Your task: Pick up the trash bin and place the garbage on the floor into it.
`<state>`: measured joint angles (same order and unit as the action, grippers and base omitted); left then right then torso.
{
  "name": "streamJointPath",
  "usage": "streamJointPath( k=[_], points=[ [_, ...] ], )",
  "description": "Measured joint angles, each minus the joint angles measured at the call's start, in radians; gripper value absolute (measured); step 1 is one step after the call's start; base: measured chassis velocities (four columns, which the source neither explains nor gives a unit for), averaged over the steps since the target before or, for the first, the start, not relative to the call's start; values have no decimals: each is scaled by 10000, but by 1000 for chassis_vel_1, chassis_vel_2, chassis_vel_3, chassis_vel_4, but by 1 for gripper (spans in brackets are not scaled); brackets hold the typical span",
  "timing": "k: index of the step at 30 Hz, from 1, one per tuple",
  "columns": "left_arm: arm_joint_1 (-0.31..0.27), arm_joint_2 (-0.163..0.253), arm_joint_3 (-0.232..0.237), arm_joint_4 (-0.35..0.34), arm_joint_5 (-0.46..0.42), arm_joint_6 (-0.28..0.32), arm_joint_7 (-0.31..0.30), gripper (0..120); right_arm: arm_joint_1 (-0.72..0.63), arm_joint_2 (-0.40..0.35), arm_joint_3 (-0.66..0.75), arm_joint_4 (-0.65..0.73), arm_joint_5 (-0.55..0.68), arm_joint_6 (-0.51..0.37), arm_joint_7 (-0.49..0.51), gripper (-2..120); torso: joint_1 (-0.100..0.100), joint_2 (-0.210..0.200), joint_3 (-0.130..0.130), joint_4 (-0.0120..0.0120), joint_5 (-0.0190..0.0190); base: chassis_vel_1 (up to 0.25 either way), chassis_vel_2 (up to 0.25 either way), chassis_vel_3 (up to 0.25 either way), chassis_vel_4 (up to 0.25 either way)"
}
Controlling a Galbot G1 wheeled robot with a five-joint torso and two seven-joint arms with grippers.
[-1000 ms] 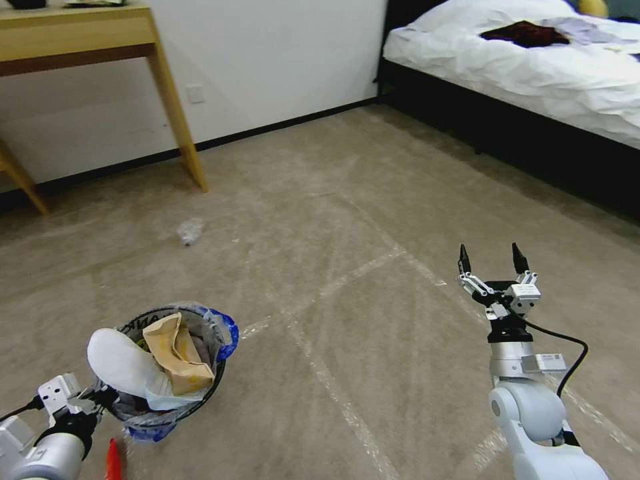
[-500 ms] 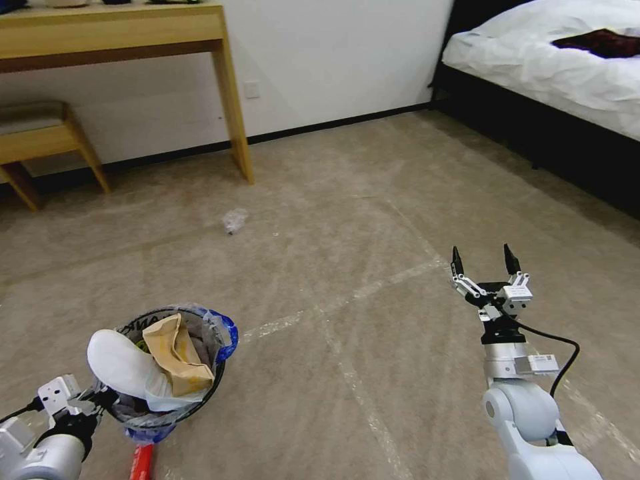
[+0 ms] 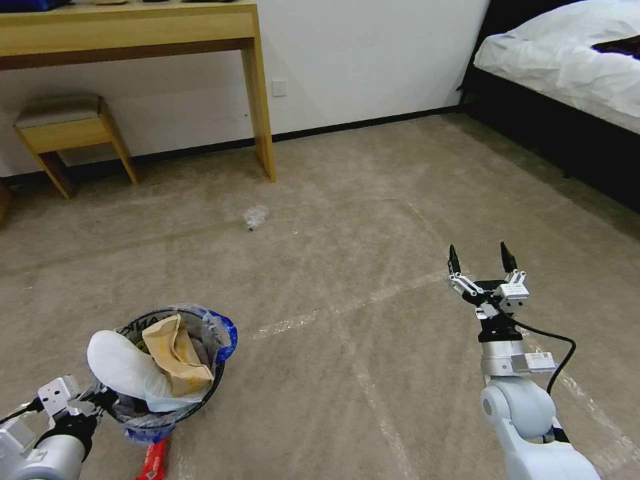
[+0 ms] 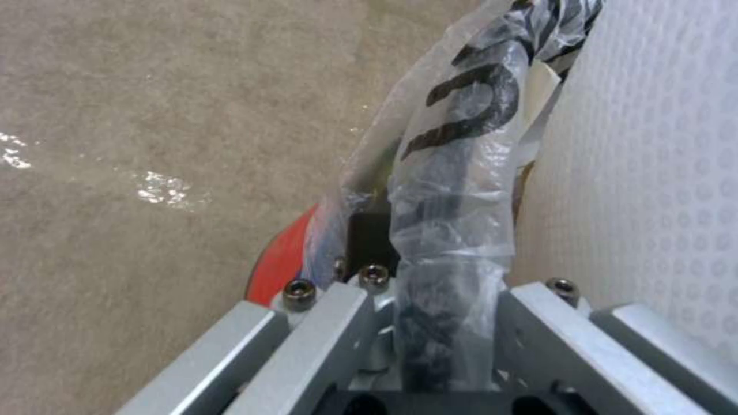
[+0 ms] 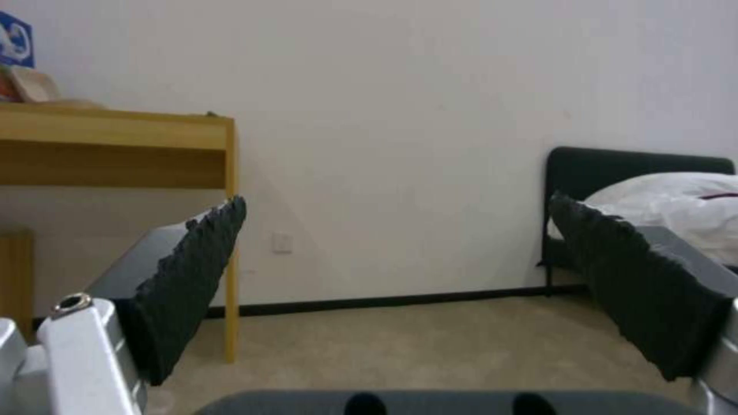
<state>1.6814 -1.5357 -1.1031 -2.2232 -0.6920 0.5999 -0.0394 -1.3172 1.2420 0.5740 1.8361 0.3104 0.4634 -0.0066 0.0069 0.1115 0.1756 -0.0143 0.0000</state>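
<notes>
Robot has swung left, bringing the crumpled clear plastic scrap point(image 3: 255, 217) nearer centre.
Left gripper point(image 3: 93, 400) is clamped on the bag-lined round trash bin point(image 3: 200, 320); right gripper point(image 3: 477, 260) is spread, empty.

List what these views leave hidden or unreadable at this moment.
- Trash bin contents below the slipper sole and cardboard scrap: covered by them, head view.
- Red wrapper: cut by the bottom edge, head view.
- Clear scrap near the desk leg: too small to identify.
- Left gripper fingertips: hidden under the bin's plastic bag, left wrist view.
</notes>
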Motion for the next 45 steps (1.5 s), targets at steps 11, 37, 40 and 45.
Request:
streamJointPath(
  k=[11, 37, 40, 45],
  points=[
    [-37, 21, -7, 98, 8, -79, -8, 1, 48, 98, -74, -66, -268, -58, 1, 100, 1, 0, 0, 2, 0, 0, 0, 0, 0],
    [-94, 62, -34, 227, 8, -98, -30, 1, 109, 197, -188, -235, -569, -28, -21, 100, 3, -1, 1, 2, 2, -57, 63, 59, -57],
    [-100, 55, -22, 247, 17, -99, -29, 1, 108, 195, -185, -246, -571, -15, -19, 100, 2, -1, 0, 0, 2, -102, 76, 79, -75],
    [-101, 44, -16, 262, 31, -107, -30, 1, 110, 192, -183, -256, -581, -9, -16, 100, 2, 0, 0, 0, 1, -83, 63, 70, -64]
  ],
)
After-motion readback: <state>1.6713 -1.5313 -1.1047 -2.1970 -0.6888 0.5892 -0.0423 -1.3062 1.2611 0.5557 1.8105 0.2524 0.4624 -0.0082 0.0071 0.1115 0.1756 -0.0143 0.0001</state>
